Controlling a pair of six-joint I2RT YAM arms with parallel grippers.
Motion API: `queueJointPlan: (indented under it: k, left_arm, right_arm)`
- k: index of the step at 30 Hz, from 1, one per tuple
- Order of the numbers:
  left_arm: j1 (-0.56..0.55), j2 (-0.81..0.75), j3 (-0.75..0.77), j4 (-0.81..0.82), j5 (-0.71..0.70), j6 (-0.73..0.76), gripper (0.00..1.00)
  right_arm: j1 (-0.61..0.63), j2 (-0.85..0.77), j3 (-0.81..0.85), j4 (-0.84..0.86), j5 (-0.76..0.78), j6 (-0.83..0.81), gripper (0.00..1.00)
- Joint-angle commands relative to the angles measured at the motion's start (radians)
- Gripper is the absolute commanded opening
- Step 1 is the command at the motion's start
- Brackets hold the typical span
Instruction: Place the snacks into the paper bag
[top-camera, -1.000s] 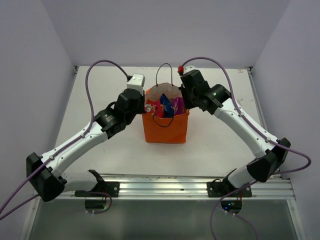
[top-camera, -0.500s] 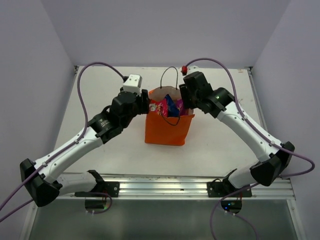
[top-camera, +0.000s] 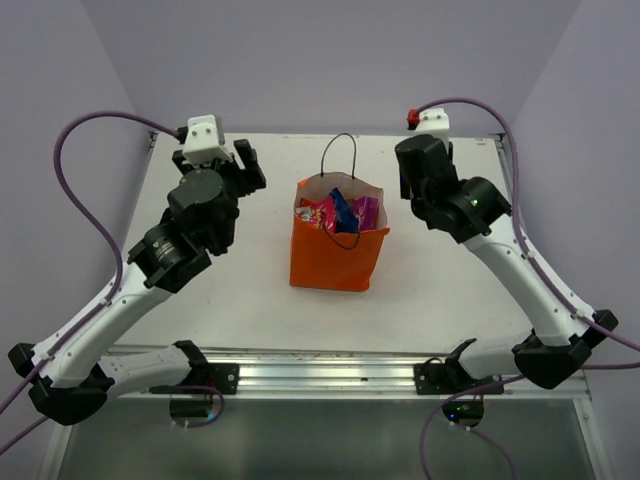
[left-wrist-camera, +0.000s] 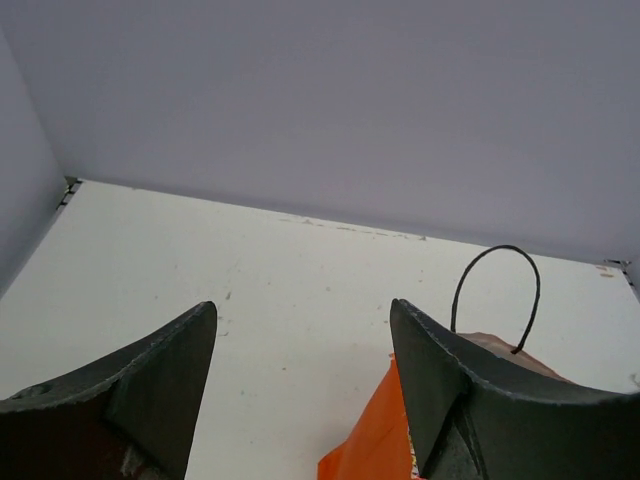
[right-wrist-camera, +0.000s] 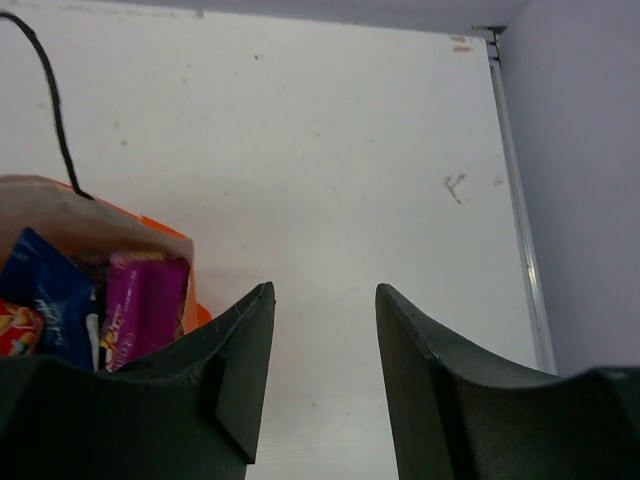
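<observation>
Paper bag (top-camera: 333, 258): upright at the centre of the overhead frame, on the white tabletop (top-camera: 230, 290), mouth open.
Snacks: inside the bag, tops showing: blue packet (top-camera: 341, 210), purple packet (top-camera: 366, 211), pink-red packet (top-camera: 318, 213).
Left jaws: spread, holding nothing, upper left of the frame, apart from the bag.
Right jaws: spread, holding nothing, upper right, apart from the bag.
</observation>
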Motion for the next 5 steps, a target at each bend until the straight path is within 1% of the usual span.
queueJointPlan:
  k: [1,3,4,5]
  left_arm:
    - [0.014,-0.021,0.004,0.019,-0.082,0.041,0.74]
    - [0.021,-0.027,-0.001,0.006,-0.070,0.030,0.74]
    - [0.024,-0.029,-0.004,-0.001,-0.059,0.027,0.74]
    - [0.029,-0.029,-0.004,-0.006,-0.045,0.021,0.74]
  right_arm:
    - [-0.002,0.007,-0.056,-0.047,0.066,0.045,0.47]
    - [-0.005,-0.007,-0.066,-0.029,0.066,0.047,0.47]
    - [-0.006,-0.016,-0.062,-0.026,0.083,0.033,0.52]
    - [-0.006,-0.018,-0.056,-0.026,0.092,0.026,0.55]
